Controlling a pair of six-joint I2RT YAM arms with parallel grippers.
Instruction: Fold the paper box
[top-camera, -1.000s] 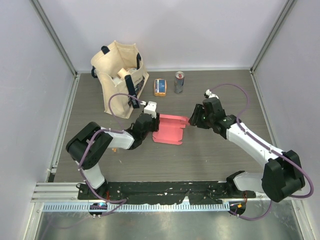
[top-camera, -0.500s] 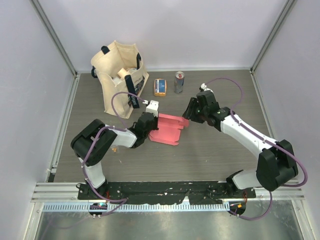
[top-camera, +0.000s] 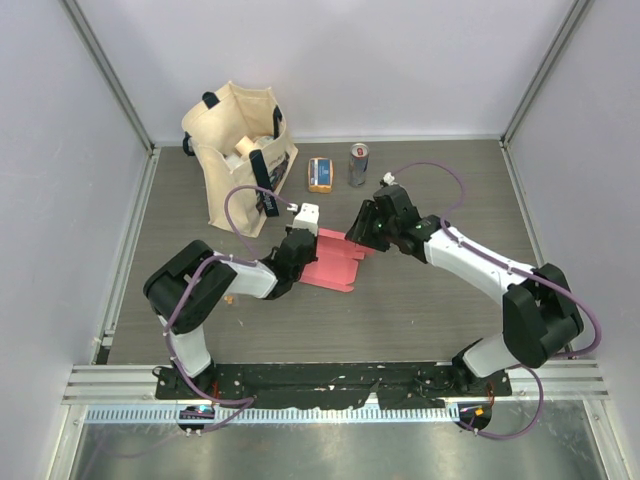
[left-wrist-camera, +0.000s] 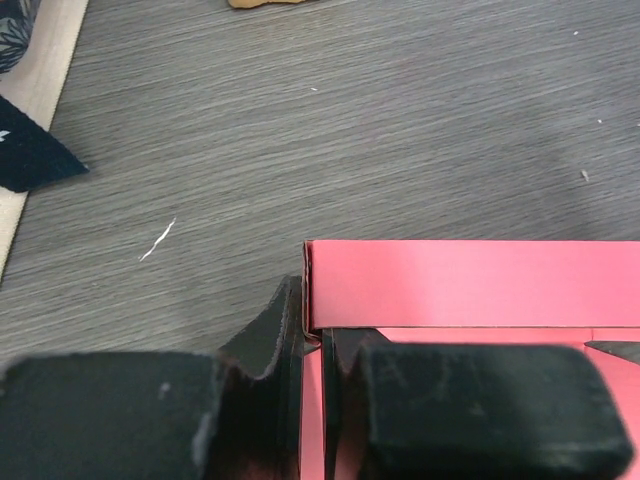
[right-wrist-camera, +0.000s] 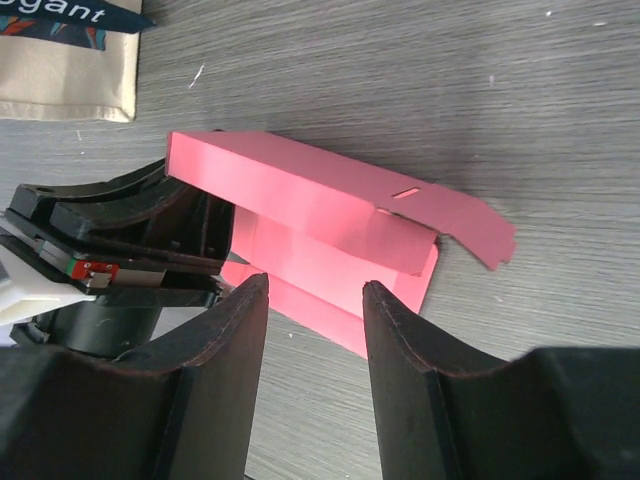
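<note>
Right gripper (top-camera: 362, 228) has swung in from 3 o'clock and now hangs over the 1 o'clock corner of the paper box (top-camera: 335, 262), jaws about half apart, gripping nothing; contact with the raised flap cannot be told. Left gripper (left-wrist-camera: 312, 335) has closed, pinching the box's upright wall at its 9 o'clock edge. Box lies mid-table, partly folded. Top view: that edge is hidden beneath the left fingers. Left wrist view: box cut off at right and bottom, fingers blurred. Tote bag (top-camera: 235, 140) at 11 o'clock, contents unclear.
</note>
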